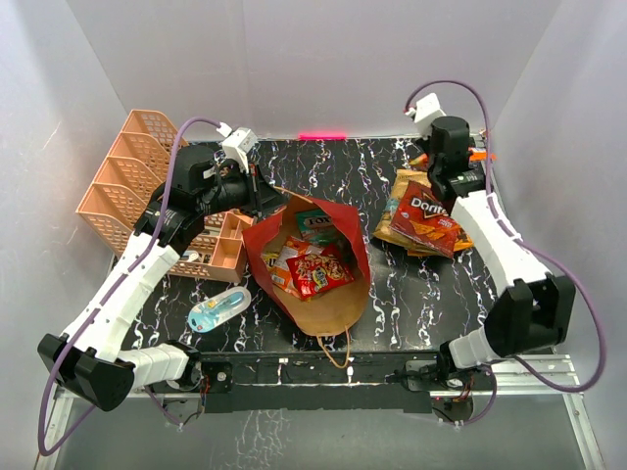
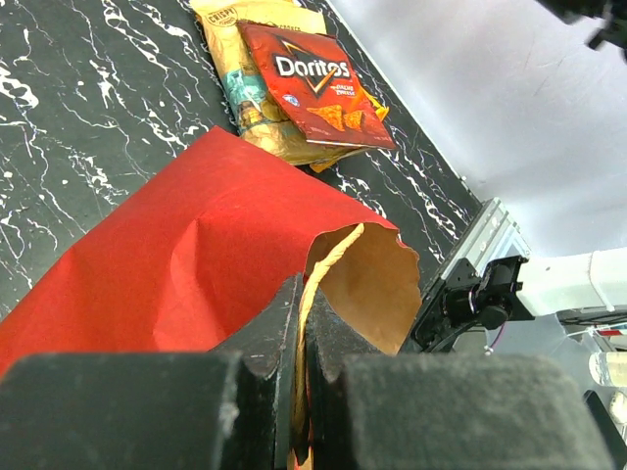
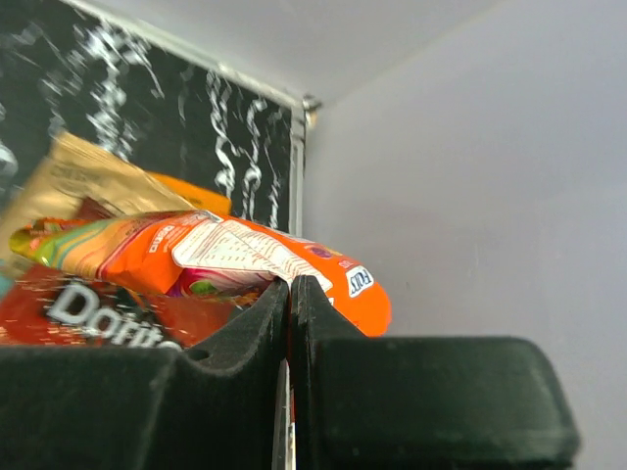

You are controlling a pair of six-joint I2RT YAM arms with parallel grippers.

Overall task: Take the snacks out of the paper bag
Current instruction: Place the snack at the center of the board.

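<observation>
Snacks partly hidden by paper bag walls

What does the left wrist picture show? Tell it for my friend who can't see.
The left gripper is pinched shut on the twisted cord handle of the red paper bag, whose brown inside shows. Behind it, a red-black Doritos bag lies on a tan packet on the black marbled table.
</observation>
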